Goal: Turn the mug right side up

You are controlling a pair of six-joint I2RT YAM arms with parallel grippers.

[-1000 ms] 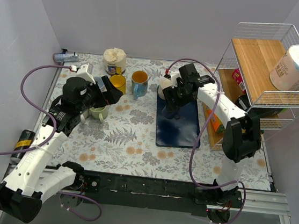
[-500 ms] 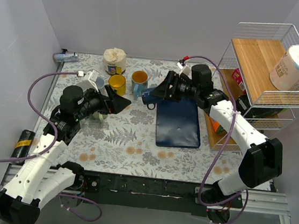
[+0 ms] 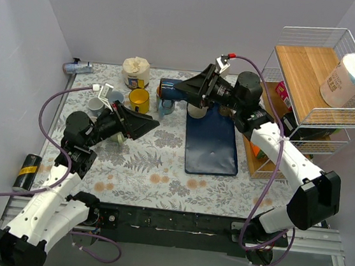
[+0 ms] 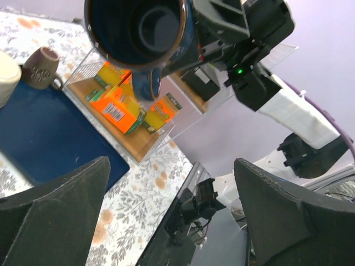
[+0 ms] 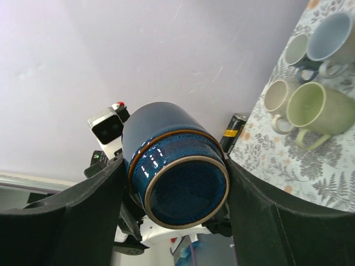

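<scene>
The dark blue mug (image 3: 168,87) is held in the air on its side above the back of the table. My right gripper (image 3: 185,90) is shut on its body. In the right wrist view the mug's base (image 5: 186,191) faces the camera, with a finger pressed on each side of it. In the left wrist view its open mouth (image 4: 138,30) faces the camera at the top, handle hanging down. My left gripper (image 3: 141,124) is open and empty, pointing right, low and left of the mug.
A dark blue mat (image 3: 212,146) lies in the middle with a cream mug (image 3: 197,112) at its back. Yellow (image 3: 140,98), green (image 3: 118,136) and grey mugs (image 3: 97,104) stand at the back left. A wire shelf (image 3: 318,78) stands on the right.
My right gripper has lifted the blue mug off the mat, carried it up and left, and tipped it onto its side. My left arm has risen a little and moved slightly to the right.
</scene>
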